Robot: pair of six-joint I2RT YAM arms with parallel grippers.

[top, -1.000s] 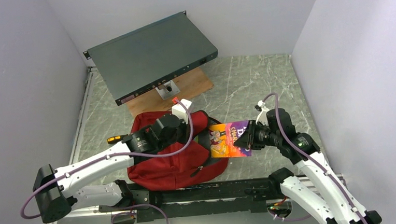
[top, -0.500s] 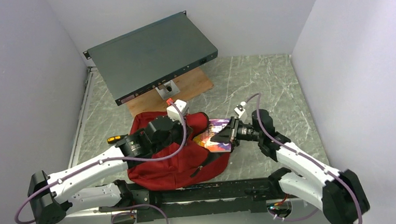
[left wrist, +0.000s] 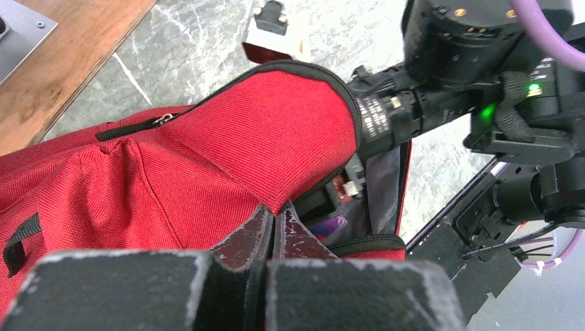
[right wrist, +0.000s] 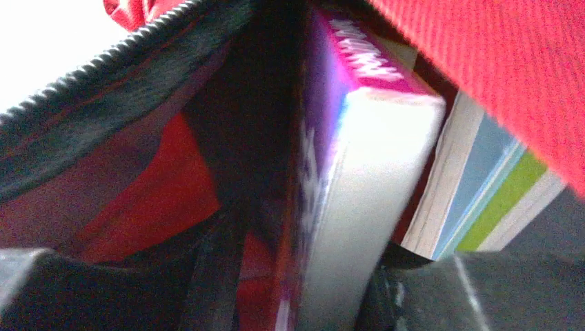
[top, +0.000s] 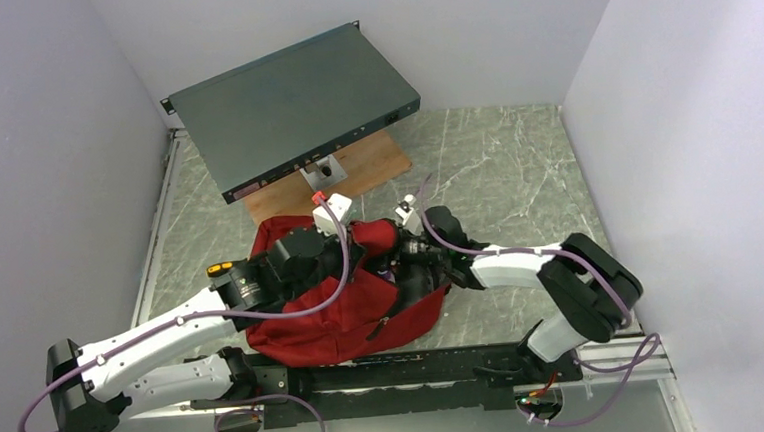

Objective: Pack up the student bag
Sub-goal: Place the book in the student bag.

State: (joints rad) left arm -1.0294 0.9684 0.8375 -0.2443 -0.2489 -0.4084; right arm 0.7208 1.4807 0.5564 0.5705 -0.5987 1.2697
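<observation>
The dark red student bag [top: 305, 326] lies near the arms' bases, its mouth facing right. My left gripper [top: 353, 246] is shut on the edge of the bag's upper flap [left wrist: 276, 138] and holds the zipped opening apart. My right gripper [top: 404, 275] has reached into that mouth. In the right wrist view a purple book [right wrist: 359, 179] stands on edge between the right gripper [right wrist: 303, 296] jaws, which are open, with a gap on its left side. A second book [right wrist: 483, 200] with a blue and green cover lies beside it under the red fabric [right wrist: 497, 69].
A flat dark-grey rack unit [top: 291, 106] leans over a wooden board [top: 370, 167] at the back. Grey walls close in the left, the right and the back. A black rail [top: 417, 369] runs along the near edge below the bag.
My right arm swung left and carried the purple book from outside the bag into its mouth; its jaws have widened. The left gripper kept hold of the flap, shifting slightly left.
</observation>
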